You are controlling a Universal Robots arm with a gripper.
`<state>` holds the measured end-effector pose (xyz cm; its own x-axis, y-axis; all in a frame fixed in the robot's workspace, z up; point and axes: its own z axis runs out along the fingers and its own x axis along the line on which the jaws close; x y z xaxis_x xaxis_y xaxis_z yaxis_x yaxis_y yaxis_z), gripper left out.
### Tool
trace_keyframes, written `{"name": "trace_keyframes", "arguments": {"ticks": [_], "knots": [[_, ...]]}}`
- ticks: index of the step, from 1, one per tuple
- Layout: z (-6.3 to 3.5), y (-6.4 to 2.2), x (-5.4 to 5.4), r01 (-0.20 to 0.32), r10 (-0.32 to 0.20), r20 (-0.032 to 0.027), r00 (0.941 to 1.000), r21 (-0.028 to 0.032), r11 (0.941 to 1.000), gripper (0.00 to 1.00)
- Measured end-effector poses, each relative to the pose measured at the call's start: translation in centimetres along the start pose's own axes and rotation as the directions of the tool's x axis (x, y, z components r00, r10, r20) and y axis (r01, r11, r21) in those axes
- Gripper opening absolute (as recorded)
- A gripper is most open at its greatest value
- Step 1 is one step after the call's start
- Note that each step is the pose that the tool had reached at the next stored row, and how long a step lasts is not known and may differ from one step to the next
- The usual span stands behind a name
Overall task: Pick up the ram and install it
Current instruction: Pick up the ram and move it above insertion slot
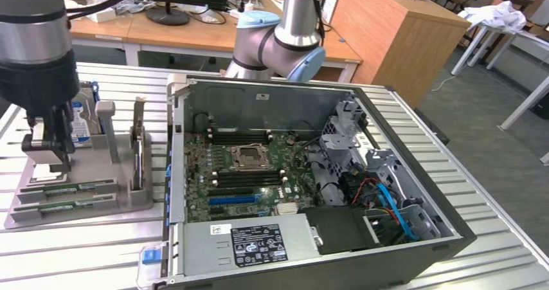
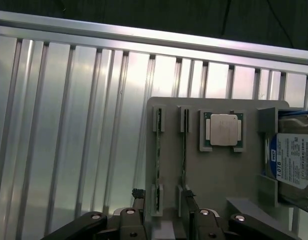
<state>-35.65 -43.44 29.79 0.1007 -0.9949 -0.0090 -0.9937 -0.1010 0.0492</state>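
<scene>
My wrist view lists the CPU chip [image 2: 223, 129]; the exterior view lists the computer case [image 1: 249, 103]. Gripper [image 2: 163, 195]: jaws part open, holding nothing, ram [image 2: 157, 155] close below.

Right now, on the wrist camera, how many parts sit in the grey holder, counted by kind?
ram sticks: 2
CPU chip: 1
hard drive: 1
Total: 4
</scene>
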Motion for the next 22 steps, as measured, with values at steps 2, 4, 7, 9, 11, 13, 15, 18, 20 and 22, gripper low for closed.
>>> {"name": "trace_keyframes", "arguments": {"ticks": [2,4,7,9,11,13,15,18,20,22], "knots": [[0.36,-0.14,0.0,0.001,-0.001,-0.0001,1.0,-0.0001,1.0,0.42],[0.72,-0.26,0.0,0.002,-0.002,-0.0001,1.0,0.0,1.0,0.42],[1.27,-0.37,0.0,0.002,-0.002,-0.0001,1.0,0.0,1.0,0.42],[1.62,-0.42,0.0,0.002,-0.002,-0.0002,1.0,0.0,1.0,0.42],[1.98,-0.47,0.1,0.003,-0.003,-0.0002,1.0,-0.0001,1.0,0.42],[2.34,-0.51,0.1,0.003,-0.003,-0.0001,1.0,0.0,1.0,0.42],[2.71,-0.54,0.1,0.003,-0.003,-0.0002,1.0,-0.0001,1.0,0.42],[3.25,-0.59,0.1,0.003,-0.003,-0.0001,1.0,0.0,1.0,0.42],[3.61,-0.62,0.1,0.003,-0.003,-0.0002,1.0,-0.0001,1.0,0.42],[3.98,-0.66,0.1,0.003,-0.003,-0.0002,1.0,0.0,1.0,0.42]]}}
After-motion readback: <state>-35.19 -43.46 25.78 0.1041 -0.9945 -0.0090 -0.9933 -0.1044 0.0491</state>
